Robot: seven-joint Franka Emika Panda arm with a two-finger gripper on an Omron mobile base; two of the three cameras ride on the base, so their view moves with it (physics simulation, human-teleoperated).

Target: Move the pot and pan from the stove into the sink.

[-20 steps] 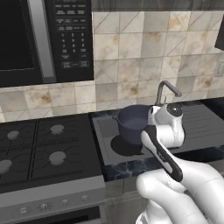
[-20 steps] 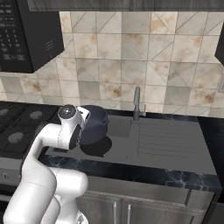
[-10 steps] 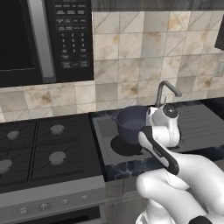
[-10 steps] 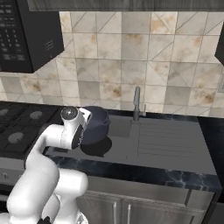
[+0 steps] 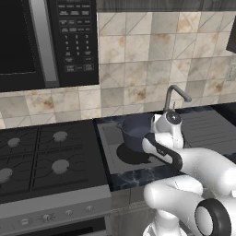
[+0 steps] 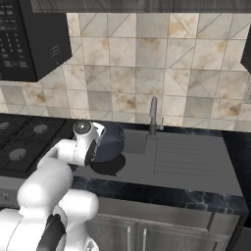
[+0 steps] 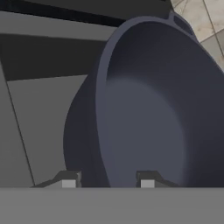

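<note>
Tool (image 7: 107, 183) pinches the rim of one blue-grey pot (image 5: 136, 132), one finger inside, one outside. Pot hangs tilted above the single grey sink (image 6: 135, 164), beside one faucet (image 5: 174, 94).

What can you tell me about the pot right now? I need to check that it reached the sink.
The pot is deep, round and blue-grey, with a matte look, no lid, and nothing visible inside. It hangs above the sink, casting a dark round shadow on the basin floor, so it does not seem set down yet. In the hand view, its near rim runs between the two fingertips of the gripper, which looks closed on that rim. Its small side handles can be made out.
</note>
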